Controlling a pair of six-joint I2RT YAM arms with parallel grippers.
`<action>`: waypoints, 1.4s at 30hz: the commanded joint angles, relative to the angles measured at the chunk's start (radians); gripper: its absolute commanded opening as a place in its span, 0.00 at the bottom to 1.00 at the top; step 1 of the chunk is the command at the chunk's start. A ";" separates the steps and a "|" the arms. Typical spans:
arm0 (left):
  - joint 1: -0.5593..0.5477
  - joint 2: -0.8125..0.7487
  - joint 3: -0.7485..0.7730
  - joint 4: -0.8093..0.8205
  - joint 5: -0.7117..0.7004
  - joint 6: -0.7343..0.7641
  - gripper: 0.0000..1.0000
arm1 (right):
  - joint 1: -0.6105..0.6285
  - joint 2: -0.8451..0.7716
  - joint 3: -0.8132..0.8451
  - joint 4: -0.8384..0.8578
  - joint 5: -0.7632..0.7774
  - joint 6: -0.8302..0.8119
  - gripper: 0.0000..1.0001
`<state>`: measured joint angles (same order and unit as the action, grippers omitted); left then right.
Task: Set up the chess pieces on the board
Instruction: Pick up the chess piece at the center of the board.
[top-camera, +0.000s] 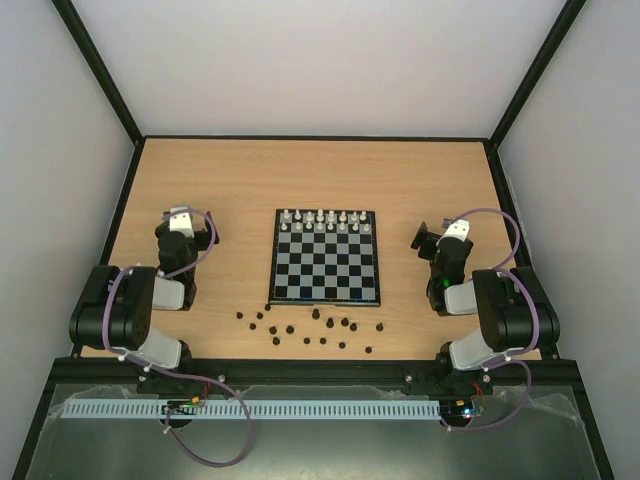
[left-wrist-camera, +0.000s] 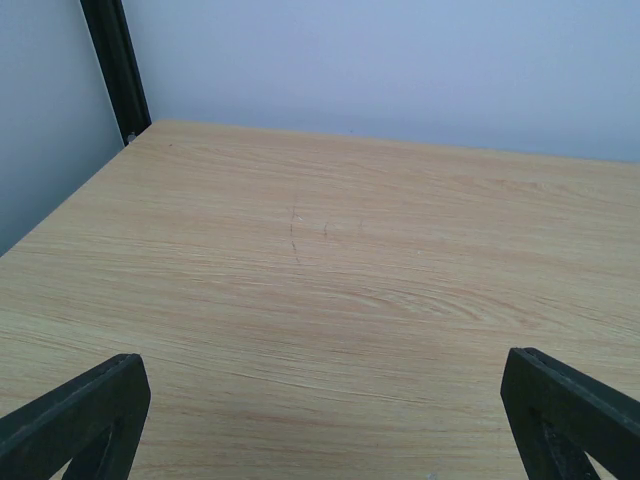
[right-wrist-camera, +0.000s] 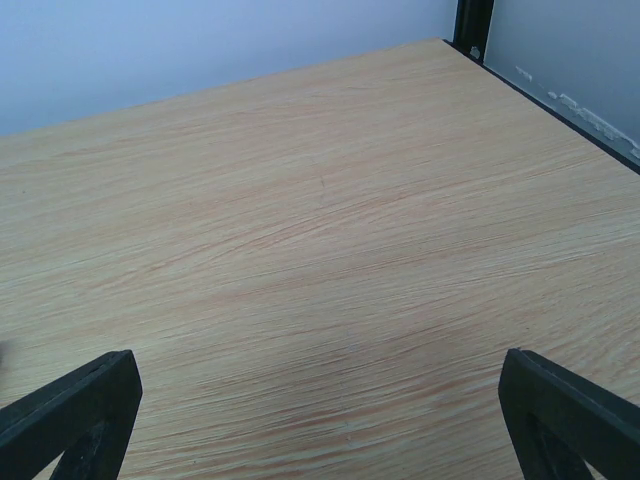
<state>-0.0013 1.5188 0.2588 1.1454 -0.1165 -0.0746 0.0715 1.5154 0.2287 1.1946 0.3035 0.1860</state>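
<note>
Black chess pieces (top-camera: 290, 327) lie scattered along the board's (top-camera: 326, 270) near edge, while the left gripper (left-wrist-camera: 325, 410) and right gripper (right-wrist-camera: 320, 410), fingers spread wide, flank it over bare table (top-camera: 230, 180).

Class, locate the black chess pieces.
Top view: the black chess pieces lie scattered on the table, just off the board's near edge, roughly centred.

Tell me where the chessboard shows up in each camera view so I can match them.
Top external: the board lies at the middle of the table, with white pieces along its far edge and the black chess pieces loose off its near edge.
Left wrist: not in it; the view faces the table's far-left corner.
Right wrist: not in it; the view faces the far-right corner.
Shared landmark: the wooden table, in all three.
</note>
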 joint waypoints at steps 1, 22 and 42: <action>-0.002 0.004 0.010 0.050 -0.002 0.006 0.99 | -0.004 0.000 0.000 0.047 0.013 -0.007 0.99; -0.011 -0.046 0.015 0.011 -0.022 0.006 0.99 | -0.004 -0.026 0.010 0.013 0.006 -0.011 0.99; -0.143 -0.720 0.517 -0.977 0.079 -0.322 0.99 | 0.008 -0.493 0.961 -1.430 -0.427 0.286 0.99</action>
<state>-0.1333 0.7864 0.6189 0.4015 -0.1032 -0.2577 0.0742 1.0023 1.0077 0.1467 0.0036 0.4007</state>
